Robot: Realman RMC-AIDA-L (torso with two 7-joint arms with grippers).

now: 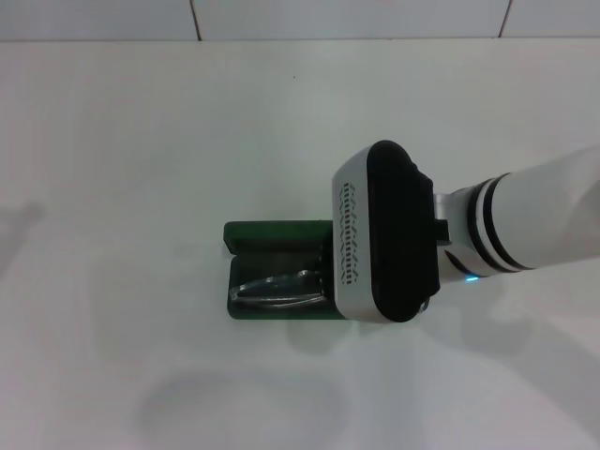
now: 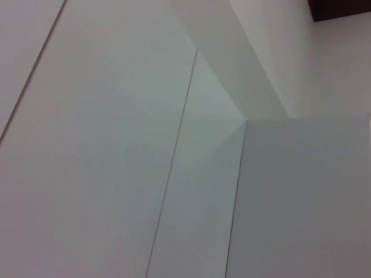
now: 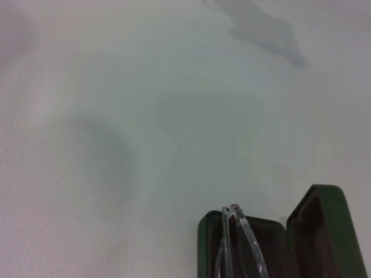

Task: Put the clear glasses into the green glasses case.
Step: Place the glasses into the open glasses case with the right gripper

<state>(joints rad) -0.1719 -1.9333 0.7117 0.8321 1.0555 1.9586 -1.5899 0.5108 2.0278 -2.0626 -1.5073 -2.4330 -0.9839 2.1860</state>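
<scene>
Glasses (image 1: 281,286) in open case (image 1: 272,234)

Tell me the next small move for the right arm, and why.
Probably open the right gripper. The clear glasses appear to lie inside the open green glasses case, and the arm's wrist covers the case's right end. The fingers have not let go yet.

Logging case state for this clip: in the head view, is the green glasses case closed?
No, the green glasses case lies open on the table, its lid folded back, with the clear glasses in its tray.
</scene>
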